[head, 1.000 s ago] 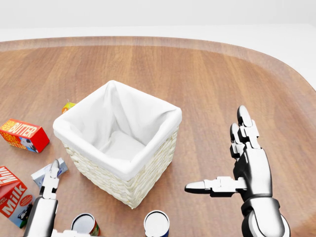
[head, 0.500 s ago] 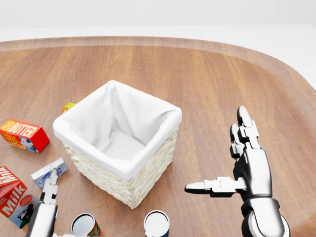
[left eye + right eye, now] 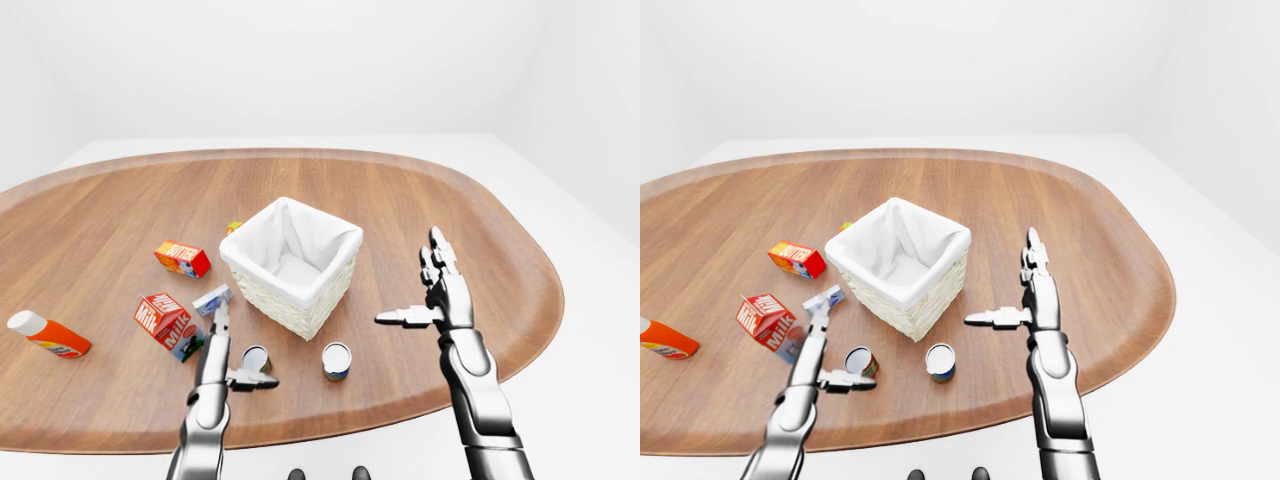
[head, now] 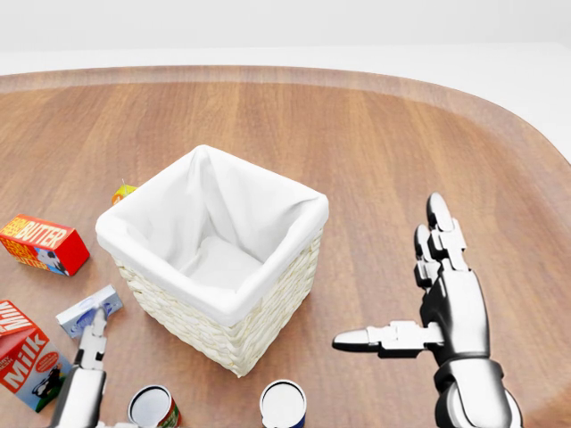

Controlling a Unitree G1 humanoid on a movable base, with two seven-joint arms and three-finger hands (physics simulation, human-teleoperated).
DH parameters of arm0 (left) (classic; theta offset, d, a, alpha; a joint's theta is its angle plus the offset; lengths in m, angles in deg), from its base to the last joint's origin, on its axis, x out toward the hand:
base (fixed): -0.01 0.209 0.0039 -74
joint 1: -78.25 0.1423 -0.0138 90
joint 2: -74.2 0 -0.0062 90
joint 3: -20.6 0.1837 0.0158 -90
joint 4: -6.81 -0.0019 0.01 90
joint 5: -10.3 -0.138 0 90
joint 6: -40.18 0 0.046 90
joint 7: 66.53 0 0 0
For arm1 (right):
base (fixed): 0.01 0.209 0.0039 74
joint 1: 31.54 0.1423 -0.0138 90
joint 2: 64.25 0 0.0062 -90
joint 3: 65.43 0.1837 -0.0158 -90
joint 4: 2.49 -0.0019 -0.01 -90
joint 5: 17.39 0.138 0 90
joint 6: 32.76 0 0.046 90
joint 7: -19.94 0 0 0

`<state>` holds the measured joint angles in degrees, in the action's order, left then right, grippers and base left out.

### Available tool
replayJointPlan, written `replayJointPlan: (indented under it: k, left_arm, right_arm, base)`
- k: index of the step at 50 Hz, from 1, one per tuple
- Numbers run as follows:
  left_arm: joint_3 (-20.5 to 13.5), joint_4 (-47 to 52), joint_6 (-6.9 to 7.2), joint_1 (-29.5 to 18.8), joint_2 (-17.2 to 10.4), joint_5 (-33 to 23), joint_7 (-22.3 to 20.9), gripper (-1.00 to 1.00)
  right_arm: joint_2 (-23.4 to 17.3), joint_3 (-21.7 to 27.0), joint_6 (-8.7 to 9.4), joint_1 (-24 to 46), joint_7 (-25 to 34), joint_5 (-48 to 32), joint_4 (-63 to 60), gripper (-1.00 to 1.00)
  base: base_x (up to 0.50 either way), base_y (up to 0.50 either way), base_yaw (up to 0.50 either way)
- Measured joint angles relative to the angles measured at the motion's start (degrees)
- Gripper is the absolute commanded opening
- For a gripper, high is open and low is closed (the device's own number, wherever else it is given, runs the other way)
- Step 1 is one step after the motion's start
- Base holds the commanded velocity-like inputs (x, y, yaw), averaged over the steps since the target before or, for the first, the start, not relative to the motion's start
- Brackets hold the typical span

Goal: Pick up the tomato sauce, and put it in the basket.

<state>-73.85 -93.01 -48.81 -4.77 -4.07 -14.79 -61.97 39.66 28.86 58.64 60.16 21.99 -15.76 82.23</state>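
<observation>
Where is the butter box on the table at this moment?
In the left-eye view the butter box lies on the table's left half, left of the basket and above the milk carton, touching neither.

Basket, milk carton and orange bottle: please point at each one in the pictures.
basket [image 4: 268, 308], head view, on its woven wall below the white lining.
milk carton [image 3: 165, 320], left-eye view, on its red side.
orange bottle [image 3: 55, 340], left-eye view, on its orange body.

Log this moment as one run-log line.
left hand: open, beside red-labelled can | right hand: open, empty | basket: empty | blue-labelled can: upright on table | stage: pre-grasp
</observation>
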Motion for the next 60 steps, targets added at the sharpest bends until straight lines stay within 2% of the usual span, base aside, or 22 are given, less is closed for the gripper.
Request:
replayJointPlan:
  k: [28,44,60]
  left_arm:
    - [0.25,-9.36,-3.56,-3.33,-1.02,0.87,2.3,1.0]
    - [0.41,-12.63,-4.85,-4.36,-1.38,1.24,3.07,1.0]
    - [0.5,-14.69,-5.56,-5.21,-1.57,1.66,3.43,1.0]
  right_arm:
    - [0.07,-0.12,-0.54,-0.24,0.09,-0.2,0.32,1.0]
    - [0.1,-0.19,-1.54,0.12,-0.02,-0.3,1.71,1.0]
    - [0.02,-0.17,-1.61,0.35,-0.11,-0.21,2.03,1.0]
  base:
    - [0.0,0.0,0.0]
    - [0.0,0.0,0.0]
    - [0.0,0.0,0.0]
